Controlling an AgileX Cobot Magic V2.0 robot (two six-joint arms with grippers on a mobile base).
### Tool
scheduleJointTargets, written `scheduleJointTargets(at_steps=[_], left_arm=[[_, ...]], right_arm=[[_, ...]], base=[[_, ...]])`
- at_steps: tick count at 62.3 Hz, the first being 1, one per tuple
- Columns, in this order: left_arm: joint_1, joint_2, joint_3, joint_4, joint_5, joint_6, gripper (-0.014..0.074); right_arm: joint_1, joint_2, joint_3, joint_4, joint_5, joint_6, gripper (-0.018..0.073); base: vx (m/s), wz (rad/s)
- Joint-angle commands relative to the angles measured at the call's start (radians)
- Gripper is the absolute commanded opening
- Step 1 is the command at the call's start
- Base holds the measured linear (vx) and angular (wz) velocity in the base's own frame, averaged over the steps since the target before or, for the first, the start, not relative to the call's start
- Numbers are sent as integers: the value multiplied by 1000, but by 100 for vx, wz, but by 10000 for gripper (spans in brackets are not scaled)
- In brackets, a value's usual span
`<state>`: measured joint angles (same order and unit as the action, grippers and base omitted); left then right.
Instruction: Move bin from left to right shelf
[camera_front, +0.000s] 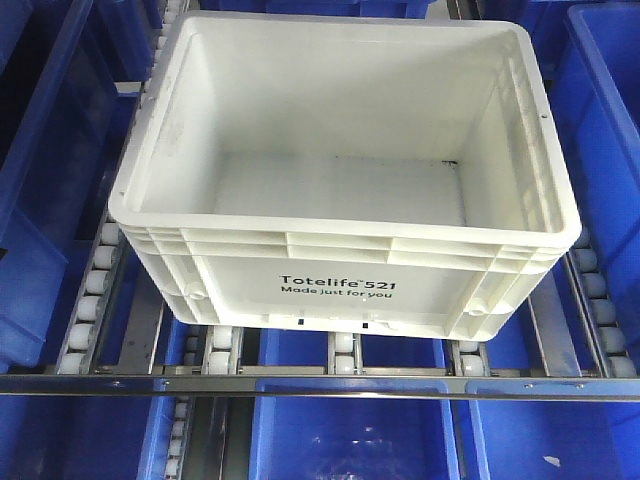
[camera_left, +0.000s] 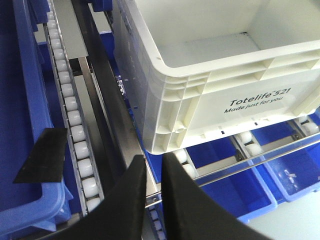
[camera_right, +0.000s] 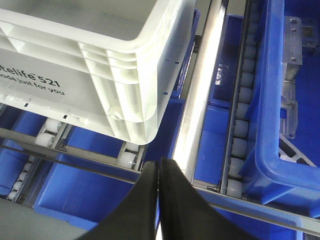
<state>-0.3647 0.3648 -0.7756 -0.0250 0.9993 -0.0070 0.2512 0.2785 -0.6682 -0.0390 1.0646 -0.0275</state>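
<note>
Presently, the white Totelife 521 bin (camera_front: 345, 190) sits on the white roller tracks (camera_front: 88, 300) of the shelf, printed side toward me, its inside bare. It lies ahead of and between my 2 grippers, touching neither. My left gripper (camera_left: 154, 170) hangs just short of the bin's near left corner, fingers narrowly parted with a slim gap showing and nothing between them. My right gripper (camera_right: 159, 167) hangs below the bin's near right corner, fingers pressed together, holding nothing. A metal front rail (camera_front: 320, 382) runs across just beyond both fingertips. Blue bins (camera_front: 350, 430) sit on the level beneath. Another blue bin (camera_right: 295, 100) stands to the right of my right gripper, on its own rollers.
</note>
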Motion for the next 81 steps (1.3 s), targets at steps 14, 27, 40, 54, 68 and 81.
scheduleJointTargets(at_steps=[14, 27, 40, 54, 68, 81], left_arm=[[1, 11, -21, 3, -70, 16, 55], [1, 11, -21, -8, -75, -59, 55], [1, 11, -21, -8, -75, -59, 55], [6, -28, 9, 91, -138, -23, 55], [146, -168, 244, 121, -389, -24, 55], [262, -284, 486, 14, -598, -24, 55]], right_arm=[[-2, 13, -24, -1, -56, -6, -9], [-2, 13, -24, -1, -56, -6, -9], [-2, 13, -24, -1, -56, -7, -9], [-2, 13, -24, -1, -55, -7, -9], [-2, 13, -24, 0, -55, -7, -9], [-2, 13, -24, -1, -55, -7, -9]], base=[[0, 0], [0, 0], [0, 0], [0, 0], [0, 0], [0, 0]])
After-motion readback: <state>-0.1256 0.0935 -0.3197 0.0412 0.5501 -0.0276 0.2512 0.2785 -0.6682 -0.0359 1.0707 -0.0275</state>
